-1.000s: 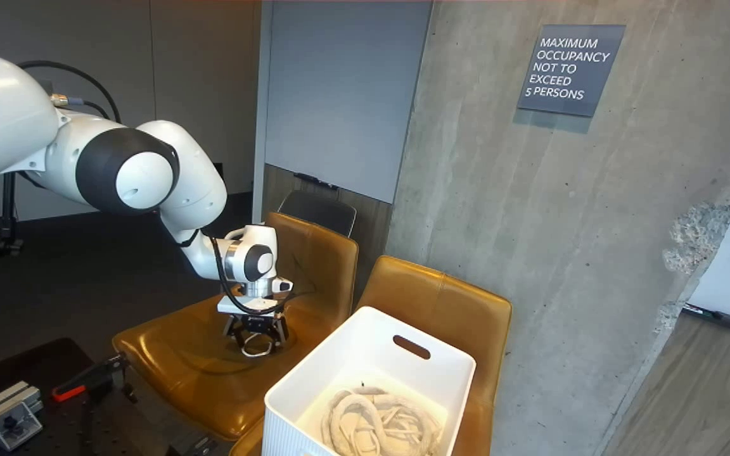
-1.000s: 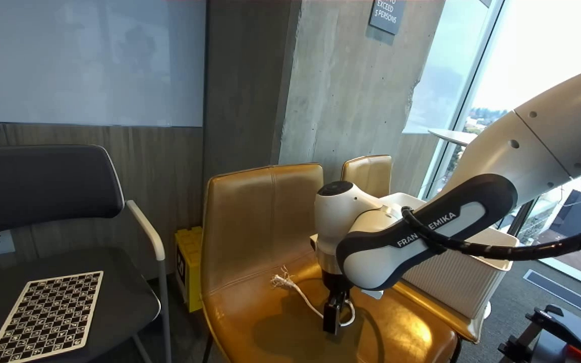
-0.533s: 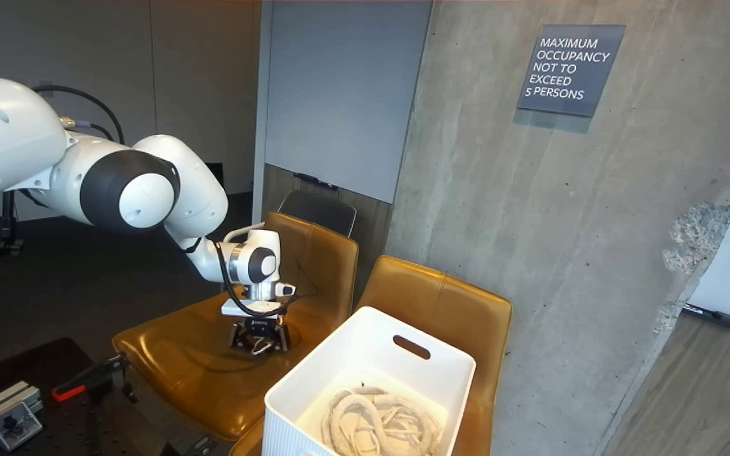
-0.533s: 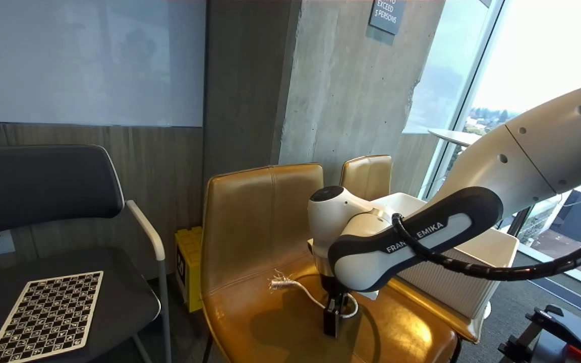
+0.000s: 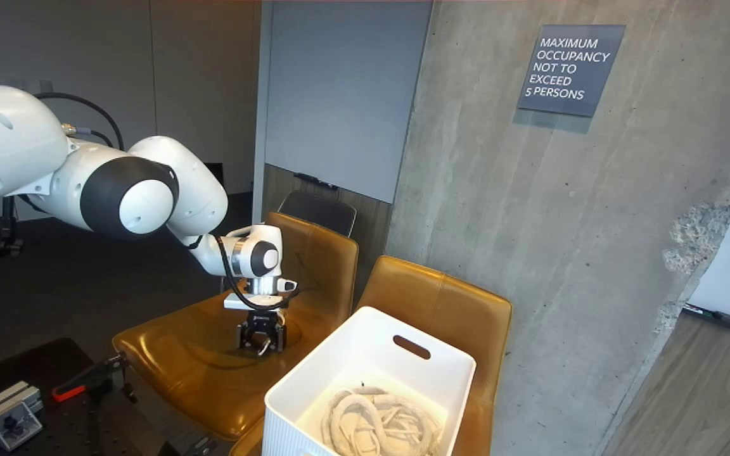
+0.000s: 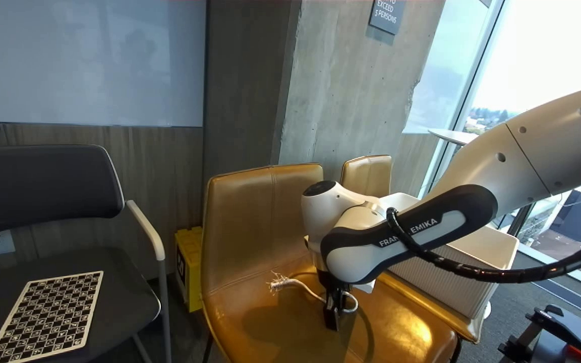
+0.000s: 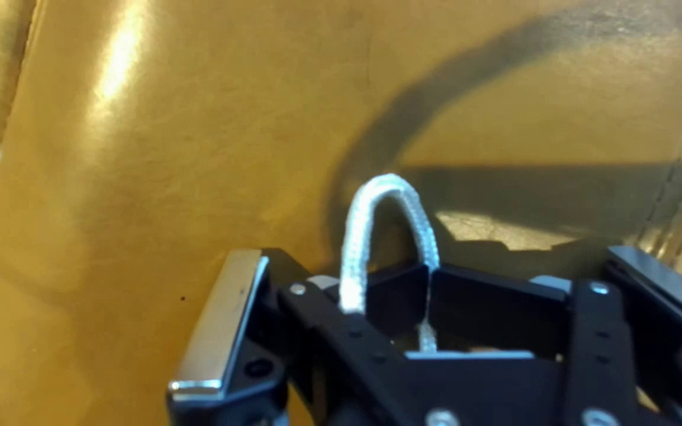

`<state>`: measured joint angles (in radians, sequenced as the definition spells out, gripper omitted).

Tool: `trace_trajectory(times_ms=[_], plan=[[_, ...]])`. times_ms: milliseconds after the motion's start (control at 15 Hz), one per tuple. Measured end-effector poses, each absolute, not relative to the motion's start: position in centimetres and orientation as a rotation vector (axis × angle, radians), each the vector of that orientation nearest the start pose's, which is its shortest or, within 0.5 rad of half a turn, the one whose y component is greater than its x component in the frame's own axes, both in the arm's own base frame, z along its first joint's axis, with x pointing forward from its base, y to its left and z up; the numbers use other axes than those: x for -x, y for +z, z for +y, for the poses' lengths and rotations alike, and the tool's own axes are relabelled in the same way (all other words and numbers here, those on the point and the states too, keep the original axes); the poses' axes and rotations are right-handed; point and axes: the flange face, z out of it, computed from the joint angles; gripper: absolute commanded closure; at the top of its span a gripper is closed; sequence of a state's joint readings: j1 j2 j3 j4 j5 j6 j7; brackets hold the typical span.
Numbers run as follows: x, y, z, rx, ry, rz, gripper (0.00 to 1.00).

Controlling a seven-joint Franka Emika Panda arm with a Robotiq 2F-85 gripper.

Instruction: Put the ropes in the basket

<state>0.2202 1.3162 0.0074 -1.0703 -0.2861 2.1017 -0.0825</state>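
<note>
The tool (image 5: 262,347) points down, low over the surface (image 5: 194,386), the mustard-brown seat of a chair, its fingers pressed in on a short off-white rope (image 7: 355,260). In the wrist view the rope stands up as a narrow loop, with one leg running into the seam between the fingertips. In an exterior view its frayed end (image 6: 281,283) reaches out to one side of the tool, toward the chair's back (image 6: 265,222), and the loop shows on the opposite side; whether the fingertips touch the surface I cannot tell. A larger tangle of cream rope (image 5: 374,421) lies in looping coils inside the white plastic bin (image 5: 333,354), which sits just beside that seat, on a neighbouring chair (image 5: 441,294) of the same color. In an exterior view a black-and-white patterned board (image 6: 48,317) rests on a dark grey armchair (image 6: 38,186).
</note>
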Motion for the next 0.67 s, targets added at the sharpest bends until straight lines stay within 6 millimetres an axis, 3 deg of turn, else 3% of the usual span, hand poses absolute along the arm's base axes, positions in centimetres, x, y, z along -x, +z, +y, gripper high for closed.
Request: trace_trajectory(times_ms=[400,533,667], plan=[[-69.6,-0.3,14.3,3.270,0.426,-0.790,1.00],[-70.0,1.6,14.4,3.287,0.400,-0.782,1.00],[-70.6,4.8,14.5,3.315,0.357,-0.774,1.00]])
